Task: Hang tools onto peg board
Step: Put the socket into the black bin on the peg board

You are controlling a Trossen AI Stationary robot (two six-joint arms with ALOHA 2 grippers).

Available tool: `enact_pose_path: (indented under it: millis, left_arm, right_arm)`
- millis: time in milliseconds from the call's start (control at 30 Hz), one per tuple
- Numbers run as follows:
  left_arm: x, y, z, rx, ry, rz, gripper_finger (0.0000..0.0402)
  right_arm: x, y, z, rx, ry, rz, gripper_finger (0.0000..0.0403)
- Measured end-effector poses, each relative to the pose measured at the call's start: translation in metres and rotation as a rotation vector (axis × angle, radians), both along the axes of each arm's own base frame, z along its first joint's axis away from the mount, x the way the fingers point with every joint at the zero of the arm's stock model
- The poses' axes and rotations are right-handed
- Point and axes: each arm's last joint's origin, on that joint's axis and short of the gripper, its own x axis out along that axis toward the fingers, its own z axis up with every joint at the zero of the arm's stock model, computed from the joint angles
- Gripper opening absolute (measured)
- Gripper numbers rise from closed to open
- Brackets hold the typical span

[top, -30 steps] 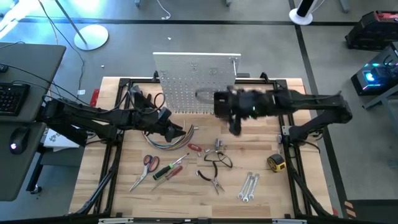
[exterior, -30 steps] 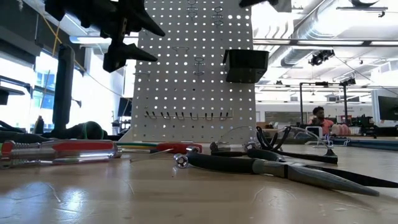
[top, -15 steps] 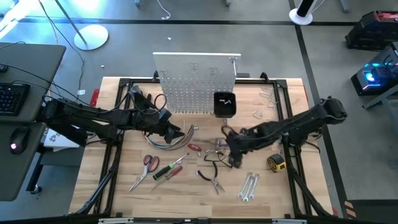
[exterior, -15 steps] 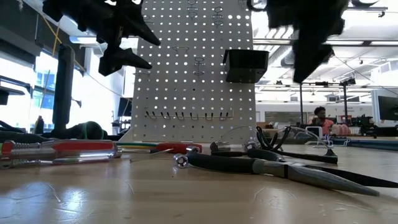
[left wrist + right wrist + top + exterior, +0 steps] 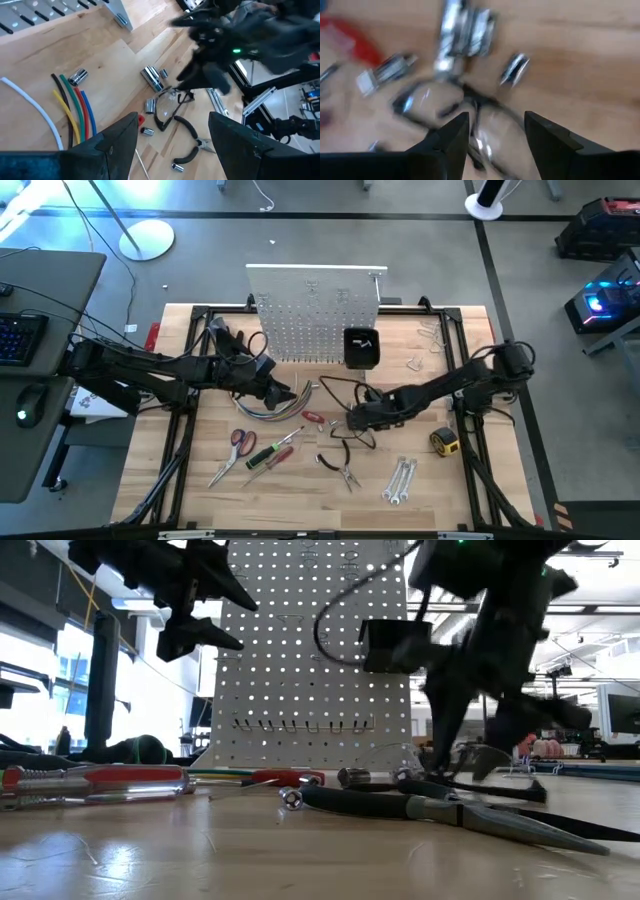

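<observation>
- Right gripper (image 5: pixel 352 420) is where we begin: low over the middle of the table, fingers spread, above a pair of clear safety glasses (image 5: pixel 455 107) lying among small metal sockets (image 5: pixel 515 67). It holds nothing. We judge the spread fingers are set to straddle the glasses' bridge, since the wrist view frames that part between the two finger tips.
- We see the left gripper (image 5: pixel 285 392) hovering over the curved bundle of coloured cables (image 5: pixel 262 412), its fingers apart and empty; it looks parked there, clear of the other arm's reach.
- We find the peg board (image 5: pixel 315 315) standing upright at the far edge of the table, with its small black bin (image 5: pixel 361 348) fixed on the face turned towards the arms. A row of hooks shows low on it in the table-level view, apparently bare.
- We count the tools lying flat on the wood, none hung yet: red-handled scissors (image 5: pixel 240 442), a green-handled screwdriver (image 5: pixel 263 454), black-handled pliers (image 5: pixel 340 468), silver wrenches (image 5: pixel 399 481) and a yellow tape measure (image 5: pixel 445 442).
- We think some lie close enough together that picking one could knock its neighbour.
</observation>
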Motion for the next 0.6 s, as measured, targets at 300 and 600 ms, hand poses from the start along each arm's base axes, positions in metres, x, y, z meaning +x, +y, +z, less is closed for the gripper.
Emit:
enact_pose_path:
  millis: [300,600]
  left_arm:
    - [0.0,-0.003,0.0,-0.025,0.001,-0.1,0.0236]
    - [0.0,-0.003,0.0,0.014,0.001,-0.124,0.0236]
  right_arm:
    - [0.007,-0.006,0.026,-0.027,-0.019,-0.102,0.0183]
    - [0.002,-0.022,0.016,0.006,0.091,-0.246,0.0179]
